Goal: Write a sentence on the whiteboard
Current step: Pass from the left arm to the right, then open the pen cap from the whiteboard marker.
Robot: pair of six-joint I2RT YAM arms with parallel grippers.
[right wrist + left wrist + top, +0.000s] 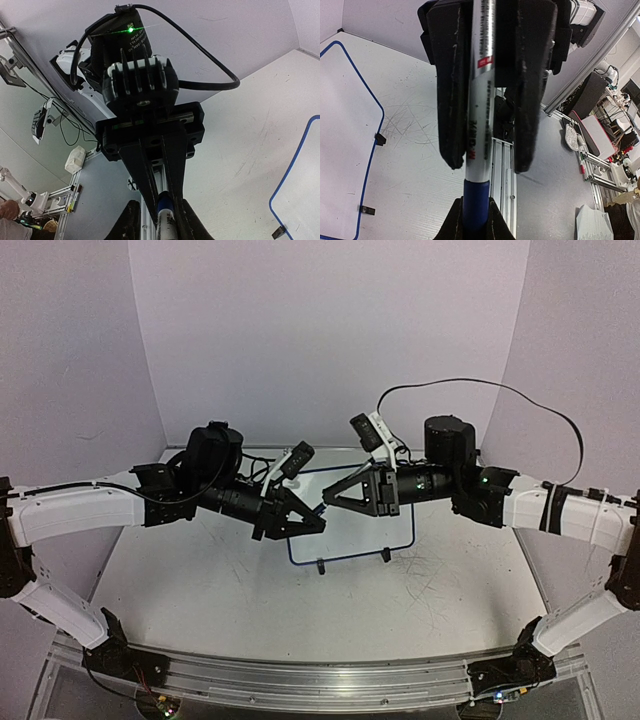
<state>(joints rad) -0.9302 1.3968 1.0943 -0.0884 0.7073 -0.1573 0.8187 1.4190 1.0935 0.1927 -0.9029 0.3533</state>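
Observation:
The whiteboard (375, 530), white with a thin blue frame, stands at mid-table; it also shows in the left wrist view (345, 125). No lettering shows on its visible face. The marker (481, 90) has a silver barrel and a blue cap (476, 200). It hangs at a slant above the board's left edge. My left gripper (318, 520) is shut on the blue cap, seen in the left wrist view (475, 201). My right gripper (328, 502) faces it tip to tip and is slightly open around the silver barrel (166, 227). The cap end (164, 204) runs into the left fingers.
The board's two black feet (320, 565) (385, 555) rest on the scratched grey-white tabletop (220, 600). An aluminium rail (300, 680) runs along the near edge. Purple walls close in the back and sides. A black cable (520, 400) loops over the right arm.

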